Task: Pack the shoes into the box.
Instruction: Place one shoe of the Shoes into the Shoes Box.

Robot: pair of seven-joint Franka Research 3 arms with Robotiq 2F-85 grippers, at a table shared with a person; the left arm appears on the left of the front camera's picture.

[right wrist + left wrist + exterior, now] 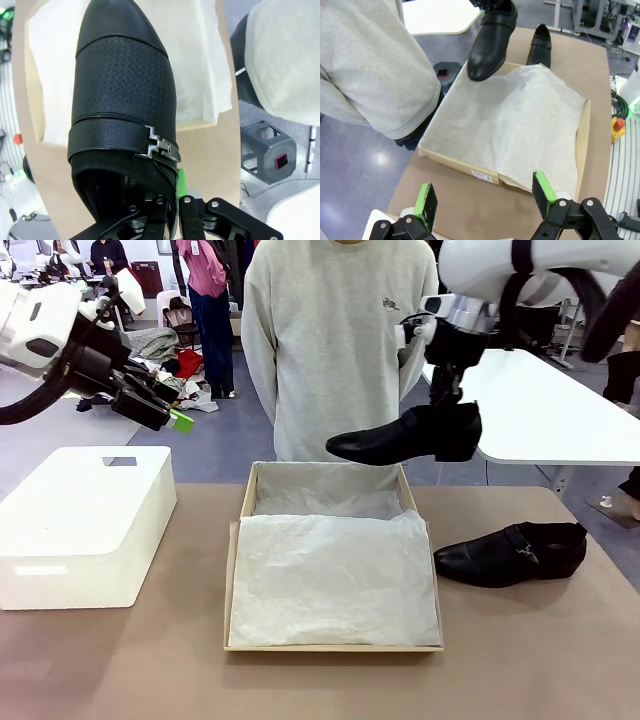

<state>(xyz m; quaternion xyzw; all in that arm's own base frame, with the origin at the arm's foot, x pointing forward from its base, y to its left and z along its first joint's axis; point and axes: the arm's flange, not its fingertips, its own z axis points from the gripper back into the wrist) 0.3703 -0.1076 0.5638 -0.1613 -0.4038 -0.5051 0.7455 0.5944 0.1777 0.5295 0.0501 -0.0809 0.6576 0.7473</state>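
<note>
The right jaws are gripping one shoe by its heel end, holding it in the air above the far edge of the open box. The other shoe is lying on the bench just right of the box. The left jaws are hanging open, raised at the left.

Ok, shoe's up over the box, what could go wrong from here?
The right gripper pinches the lifted dress shoe only at its heel rim, toe sticking out level; it might tilt or slip. The tissue paper covers the box floor, so the shoe may land on it and bunch it.
</note>
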